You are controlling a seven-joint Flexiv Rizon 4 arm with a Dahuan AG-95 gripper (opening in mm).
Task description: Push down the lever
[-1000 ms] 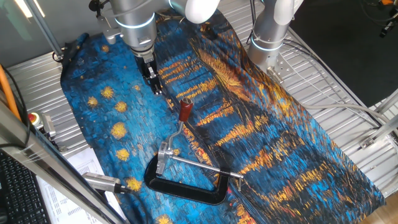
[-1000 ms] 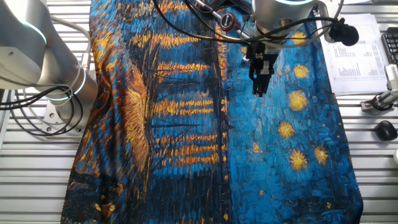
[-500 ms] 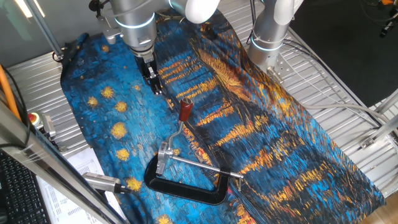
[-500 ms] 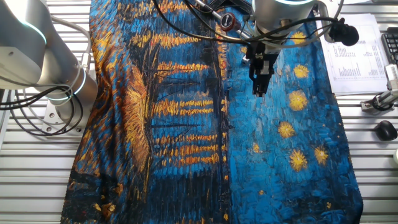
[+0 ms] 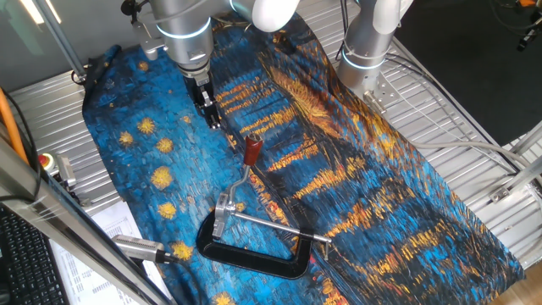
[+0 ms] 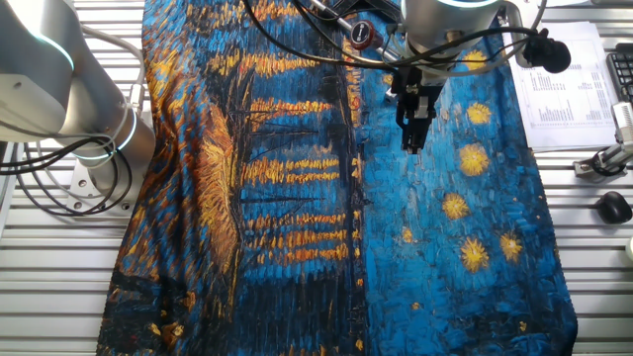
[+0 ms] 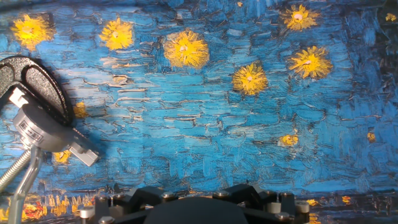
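Note:
The lever is a thin silver arm that rises from a silver bracket to a reddish-brown knob. It stands tilted up, on the black C-shaped clamp that lies on the painted cloth. My gripper hangs above the cloth, behind and to the left of the knob and apart from it, fingers wide open and holding nothing. In the other fixed view the gripper points down over the blue part of the cloth. The hand view shows the bracket and clamp frame at the far left; my fingertips show at the bottom edge there.
A long plain silver rod runs through the clamp. A second robot base stands at the back right. A red button, papers and a silver tool lie off the cloth's left edge.

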